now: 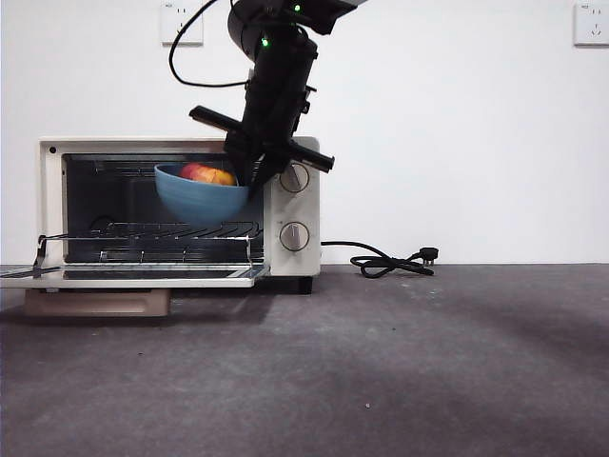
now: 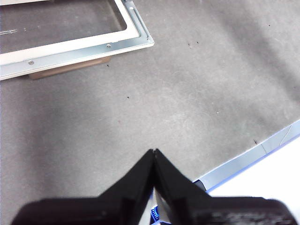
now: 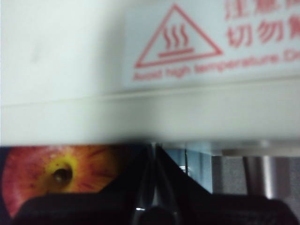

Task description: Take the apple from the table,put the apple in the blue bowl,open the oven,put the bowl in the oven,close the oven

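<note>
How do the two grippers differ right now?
The right gripper is shut on the rim of the blue bowl, holding it with the apple in the mouth of the open oven; the left gripper holds nothing and hangs over the table. Both have their jaws shut.

Bowl at oven mouth, apple inside

Sat at table's (image 1: pixel 400 381) left rear: oven (image 1: pixel 285 205), door (image 1: pixel 133 275) dropped flat toward front. Hung in the cavity opening, above wire rack (image 1: pixel 171 231), w/ apple (image 1: pixel 207 174) in it: blue bowl (image 1: pixel 200 198), right gripper (image 1: pixel 255 171) clamped on its right rim from above. Lay on table right of oven: cord (image 1: pixel 390 262). Hovered over bare table near door corner: left gripper (image 2: pixel 153 157).
</note>
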Controlling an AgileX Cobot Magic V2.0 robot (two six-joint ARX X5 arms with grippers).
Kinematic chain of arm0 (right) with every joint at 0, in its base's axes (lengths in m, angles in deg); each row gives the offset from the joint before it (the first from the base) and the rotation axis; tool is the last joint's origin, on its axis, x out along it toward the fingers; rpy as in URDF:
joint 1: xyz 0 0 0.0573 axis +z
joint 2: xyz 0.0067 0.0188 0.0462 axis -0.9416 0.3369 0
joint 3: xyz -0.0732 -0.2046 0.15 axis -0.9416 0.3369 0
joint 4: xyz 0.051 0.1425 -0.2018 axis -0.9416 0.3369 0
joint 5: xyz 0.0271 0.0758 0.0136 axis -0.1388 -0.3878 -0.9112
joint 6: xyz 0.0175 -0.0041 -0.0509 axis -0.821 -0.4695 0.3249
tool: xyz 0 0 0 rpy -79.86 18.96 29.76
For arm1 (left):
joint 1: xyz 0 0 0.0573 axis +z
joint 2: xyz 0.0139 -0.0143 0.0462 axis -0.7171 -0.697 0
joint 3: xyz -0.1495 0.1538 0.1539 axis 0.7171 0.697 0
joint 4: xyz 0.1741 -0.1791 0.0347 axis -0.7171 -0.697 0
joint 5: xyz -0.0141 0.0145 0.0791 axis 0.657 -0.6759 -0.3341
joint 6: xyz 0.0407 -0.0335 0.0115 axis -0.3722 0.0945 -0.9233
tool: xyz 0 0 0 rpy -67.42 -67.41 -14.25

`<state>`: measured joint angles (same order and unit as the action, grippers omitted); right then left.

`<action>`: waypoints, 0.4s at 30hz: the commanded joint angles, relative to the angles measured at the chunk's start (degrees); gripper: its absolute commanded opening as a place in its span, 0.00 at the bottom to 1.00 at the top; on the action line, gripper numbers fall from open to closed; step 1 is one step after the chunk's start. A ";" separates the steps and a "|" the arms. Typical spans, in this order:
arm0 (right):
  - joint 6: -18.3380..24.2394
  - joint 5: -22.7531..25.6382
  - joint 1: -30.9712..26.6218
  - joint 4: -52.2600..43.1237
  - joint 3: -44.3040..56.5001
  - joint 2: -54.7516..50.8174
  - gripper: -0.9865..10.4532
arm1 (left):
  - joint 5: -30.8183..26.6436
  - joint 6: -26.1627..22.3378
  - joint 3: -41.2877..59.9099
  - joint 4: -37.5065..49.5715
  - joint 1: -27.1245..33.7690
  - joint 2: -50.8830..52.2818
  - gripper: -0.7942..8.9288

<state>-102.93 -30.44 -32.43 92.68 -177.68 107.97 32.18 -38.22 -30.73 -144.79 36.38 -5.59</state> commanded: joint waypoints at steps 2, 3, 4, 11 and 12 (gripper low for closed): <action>-0.74 -0.07 -0.09 -0.79 -0.22 1.49 0.08 | 0.39 0.17 0.17 0.44 -0.15 -0.13 0.08; -0.66 -0.37 -0.09 -0.76 -0.22 1.62 0.08 | 0.39 0.17 0.17 0.42 -0.15 -0.15 0.08; -0.59 -0.66 -0.15 -0.68 -0.22 1.70 0.08 | 0.39 0.17 0.17 0.42 -0.15 -0.28 0.08; -0.42 -1.14 -0.13 -0.48 -0.22 2.36 0.08 | 0.39 0.17 0.17 0.35 -0.15 -0.55 0.08; -0.42 -1.09 -0.13 -0.46 -0.22 2.36 0.09 | 0.39 0.17 0.17 0.35 -0.15 -0.55 0.08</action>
<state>-102.91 -31.48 -32.62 92.75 -177.68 108.91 32.18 -38.24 -30.73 -144.79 36.38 -6.22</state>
